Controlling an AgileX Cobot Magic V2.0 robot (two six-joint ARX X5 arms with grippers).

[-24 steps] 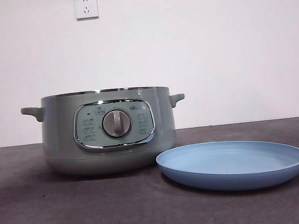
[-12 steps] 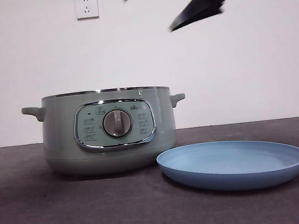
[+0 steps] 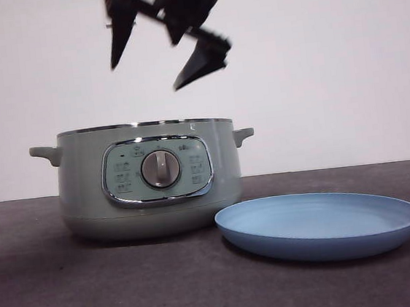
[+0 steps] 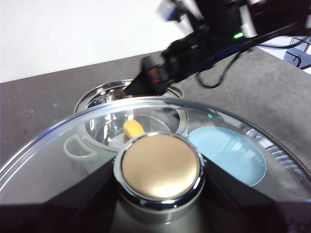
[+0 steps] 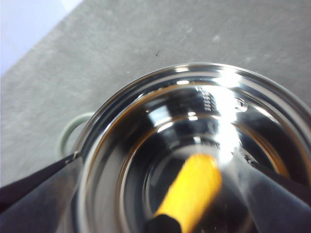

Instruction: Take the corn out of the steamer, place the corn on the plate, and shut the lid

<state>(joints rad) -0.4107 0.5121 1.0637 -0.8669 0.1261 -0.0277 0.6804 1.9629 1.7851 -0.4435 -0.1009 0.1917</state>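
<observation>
Grey table: right gripper (image 3: 158, 59) wide above steamer (image 3: 146, 180); left gripper apparently holds lid (image 4: 160, 167).

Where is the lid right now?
The lid is off the steamer, held up by the left gripper by its knob; only the left wrist view shows it, above steamer and plate.

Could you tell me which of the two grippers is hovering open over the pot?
The right gripper, jaws spread above the sage-green round steamer; the left gripper instead grips the glass lid by its knob.
</observation>
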